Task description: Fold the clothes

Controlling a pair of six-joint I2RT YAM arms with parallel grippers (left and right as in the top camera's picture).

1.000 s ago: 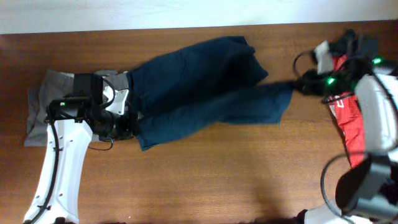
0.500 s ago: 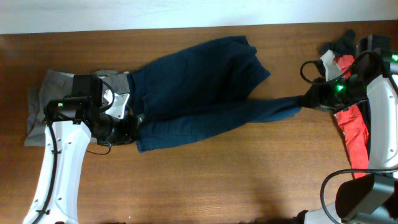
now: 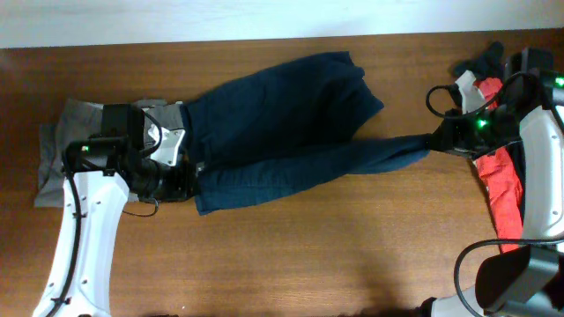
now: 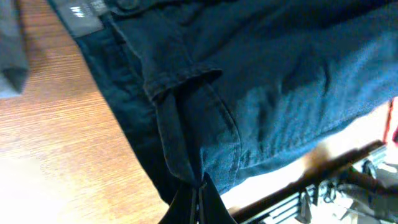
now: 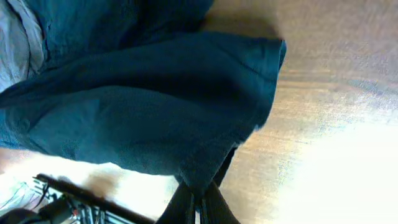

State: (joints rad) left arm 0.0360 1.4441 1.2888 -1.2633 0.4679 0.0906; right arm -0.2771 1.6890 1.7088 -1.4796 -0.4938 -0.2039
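Soft navy cloth trousers [image 3: 282, 123] lie stretched across wooden bench [image 3: 308, 255]; left tool [image 3: 187, 173] clamped on waistband, right tool [image 3: 435, 141] pinching leg hem. Cloth likely limp, light (no stiffness); grip seams.

Brown wood-grain bench [image 3: 308, 255]. Across the middle, navy trousers [image 3: 282, 132], waistband toward the left edge, one leg stretched toward the right edge. At the left edge, a crumpled grey garment [image 3: 57, 150]. By the far right corner, a black garment [image 3: 485, 60]; along the right edge, a red white-printed shirt [image 3: 504, 189].
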